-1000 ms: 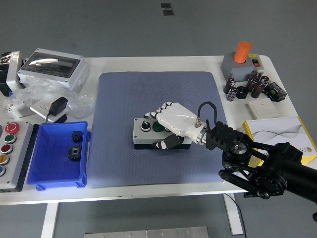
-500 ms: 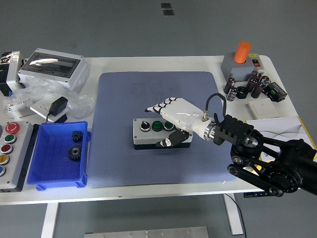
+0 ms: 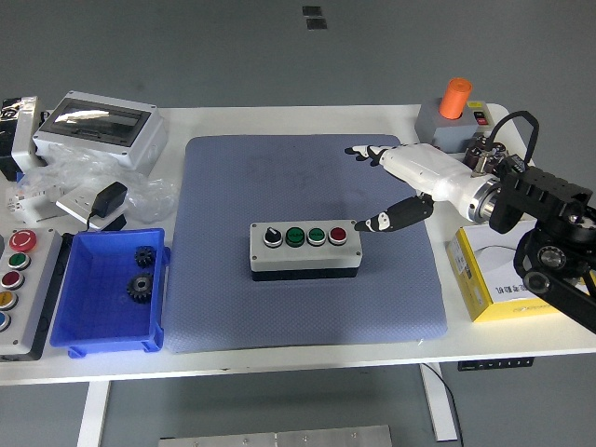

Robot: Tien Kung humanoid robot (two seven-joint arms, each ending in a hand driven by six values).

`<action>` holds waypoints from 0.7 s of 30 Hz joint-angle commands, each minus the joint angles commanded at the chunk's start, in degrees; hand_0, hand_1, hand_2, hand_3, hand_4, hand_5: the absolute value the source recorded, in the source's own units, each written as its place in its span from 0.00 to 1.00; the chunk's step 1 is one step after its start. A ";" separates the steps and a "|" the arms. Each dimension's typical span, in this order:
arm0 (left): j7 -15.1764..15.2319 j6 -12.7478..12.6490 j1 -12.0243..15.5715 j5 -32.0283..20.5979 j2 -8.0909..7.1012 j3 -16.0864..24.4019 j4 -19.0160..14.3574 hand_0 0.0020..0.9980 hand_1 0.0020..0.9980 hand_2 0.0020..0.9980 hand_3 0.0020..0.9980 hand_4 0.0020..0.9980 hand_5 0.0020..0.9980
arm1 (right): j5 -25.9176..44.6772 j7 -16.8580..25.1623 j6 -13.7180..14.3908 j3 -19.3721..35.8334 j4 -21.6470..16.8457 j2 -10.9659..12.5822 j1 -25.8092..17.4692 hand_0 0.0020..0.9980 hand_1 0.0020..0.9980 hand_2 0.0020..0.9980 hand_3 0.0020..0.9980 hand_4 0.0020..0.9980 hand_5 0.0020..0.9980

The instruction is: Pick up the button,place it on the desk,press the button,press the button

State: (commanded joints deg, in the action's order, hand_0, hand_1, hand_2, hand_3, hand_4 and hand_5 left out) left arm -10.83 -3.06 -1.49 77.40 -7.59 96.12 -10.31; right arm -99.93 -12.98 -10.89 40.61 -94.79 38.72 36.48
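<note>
Button box point(image 3: 304, 249) labels seem unreadable; right hand point(image 3: 416, 177) beside, fingers point(image 3: 363, 152) spread.

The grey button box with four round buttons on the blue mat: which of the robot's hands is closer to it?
The right hand, fingers spread, hovers just right of and beyond the grey button box, not touching it. The left hand is out of view.

Only one arm is seen, at the right of the blue mat point(image 3: 307, 237). The right hand point(image 3: 410, 182) is clad in a smooth white shell, with black segments at the fingertips point(image 3: 352, 150) and a mostly black thumb. A silver cylindrical wrist collar joins it to a black, blocky forearm with ribbed housing. A black cable is looped above the wrist. Round black joint housings with metallic centres are seen farther from the mat.
</note>
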 joint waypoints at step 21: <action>-0.25 -0.15 0.17 -0.06 0.03 -0.07 0.00 0.63 0.63 0.55 0.65 0.63 0.16 | 1.68 -1.75 -3.76 -6.23 0.18 -1.75 1.48 0.33 0.32 0.28 0.75 0.75 0.79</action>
State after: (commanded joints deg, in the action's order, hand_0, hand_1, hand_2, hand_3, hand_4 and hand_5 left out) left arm -11.08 -3.21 -1.33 77.35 -7.56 96.05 -10.31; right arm -98.25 -14.72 -14.65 34.38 -94.61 36.97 37.96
